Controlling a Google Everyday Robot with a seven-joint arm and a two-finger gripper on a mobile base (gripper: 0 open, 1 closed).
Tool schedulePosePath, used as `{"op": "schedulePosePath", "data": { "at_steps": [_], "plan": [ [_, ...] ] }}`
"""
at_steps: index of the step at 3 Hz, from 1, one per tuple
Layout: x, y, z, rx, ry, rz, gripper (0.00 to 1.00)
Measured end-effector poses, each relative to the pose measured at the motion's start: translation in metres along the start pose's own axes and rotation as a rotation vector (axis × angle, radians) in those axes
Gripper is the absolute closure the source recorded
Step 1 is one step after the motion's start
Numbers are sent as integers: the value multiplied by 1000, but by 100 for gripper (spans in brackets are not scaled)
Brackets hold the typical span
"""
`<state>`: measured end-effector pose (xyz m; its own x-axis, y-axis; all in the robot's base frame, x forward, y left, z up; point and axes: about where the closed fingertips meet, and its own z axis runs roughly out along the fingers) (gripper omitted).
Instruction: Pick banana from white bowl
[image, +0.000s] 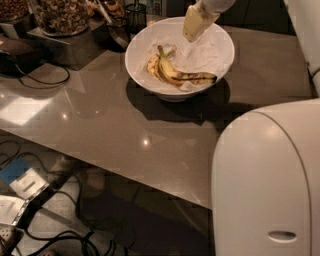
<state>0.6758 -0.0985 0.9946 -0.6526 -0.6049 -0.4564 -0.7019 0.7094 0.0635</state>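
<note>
Softness is the first thing I would think about. The banana (192, 77) lies on the bottom of the white bowl (150, 35), with its dark brown blotches turned up and its long stem pointing toward the far rim. A fruit this ripe is probably light, but easy to bruise or squash, so I judge that only a mild squeeze is wanted. Its skin looks smooth and a little rounded (it may roll or slip if it is taken off-centre).

A second banana (152, 67), paler and more curved, lies just beside it on the left, and the two seem to touch near the stem ends. For this reason I would take hold at the middle of the blotched body or a bit toward its right end, where it is free from the neighbour, and across its width. The stem is thin and could snap.

The tool (194, 24) hangs above the far side of the bowl, over some crumpled white paper (207, 50), and it holds nothing that I can see; whether it is open or closed I cannot tell. The bowl stands on a brown glossy desk (100, 115), with jars of nuts (60, 15) well apart at the far left.
</note>
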Motion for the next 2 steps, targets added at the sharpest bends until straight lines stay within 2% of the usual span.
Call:
{"op": "schedulePosePath", "data": {
  "at_steps": [2],
  "plan": [
    [0, 0, 0, 0, 0, 0, 12]
  ]
}}
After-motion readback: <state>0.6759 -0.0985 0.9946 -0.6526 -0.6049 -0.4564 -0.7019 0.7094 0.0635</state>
